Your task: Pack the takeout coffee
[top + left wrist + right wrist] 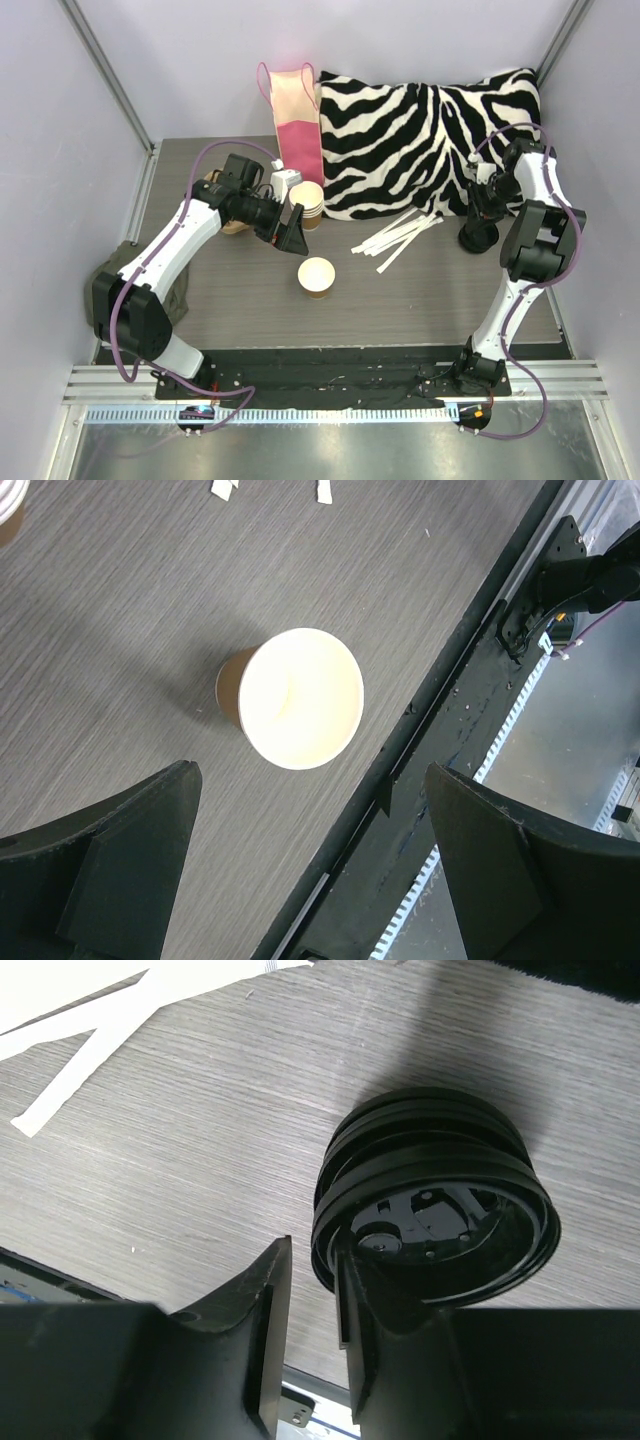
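One kraft-brown takeout coffee cup stands upright and empty on the dark wood table. My left gripper hovers above it, open wide, holding nothing. A second stack of cups stands just behind that gripper, beside the pink and cream paper bag. At the right, my right gripper is down on a stack of round black lids. Its jaws stand narrow and straddle the rim, one finger inside, with a gap still showing on the outer side.
A zebra-striped cushion fills the back right. White paper strips lie in front of it. A tan pulp carrier sits partly hidden under the left arm, and a green cloth lies at the table's left edge.
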